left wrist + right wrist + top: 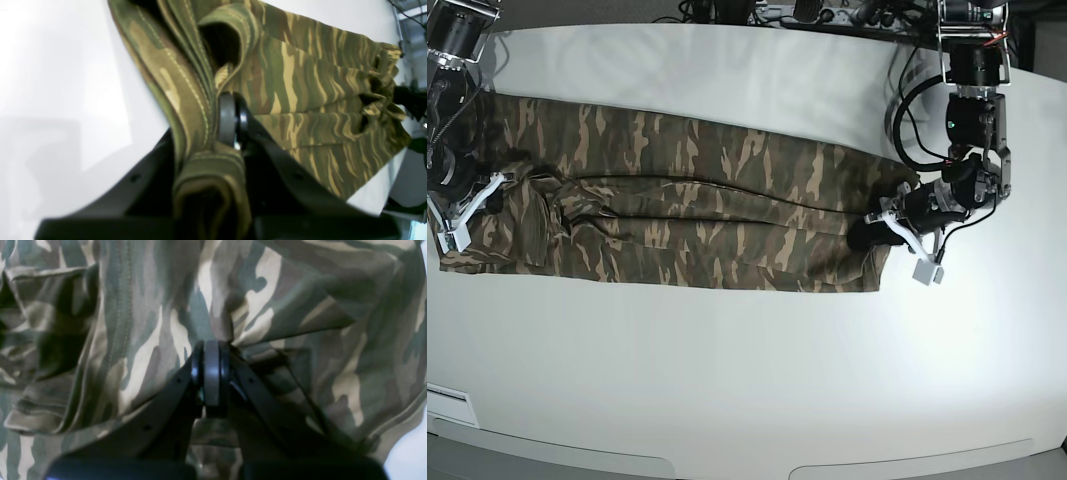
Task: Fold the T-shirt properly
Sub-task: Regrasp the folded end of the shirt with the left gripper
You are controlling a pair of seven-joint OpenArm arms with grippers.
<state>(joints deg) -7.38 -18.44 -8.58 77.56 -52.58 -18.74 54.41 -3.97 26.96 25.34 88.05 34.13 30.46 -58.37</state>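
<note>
The T-shirt [687,210] lies flat on the white desk [747,360], folded into a long camouflage band running side to side, and there is a tool at each end of it. At the shirt's hem end, the left tool [874,228] sits about midway along the edge of the cloth. The left wrist view shows its jaws clamped on a bunched, stitched edge of the T-shirt [300,93], with folds of fabric squeezed up between the black fingers [230,120] and spilling back toward the camera. At the opposite end, the right tool [499,190] rests on the crumpled part of the shirt. The right wrist view shows its jaws pinched tight together, pads [211,373] meeting, with a tuck of the T-shirt [133,323] gathered at their tips; cloth fills nearly that whole view. No brand, label or writing can be read anywhere on the shirt or the arms. The left wrist view is soft and blurred, so how many layers the left tool [206,136] has caught cannot be told. The collar cannot be made out among the folds by the right tool [211,346].
</note>
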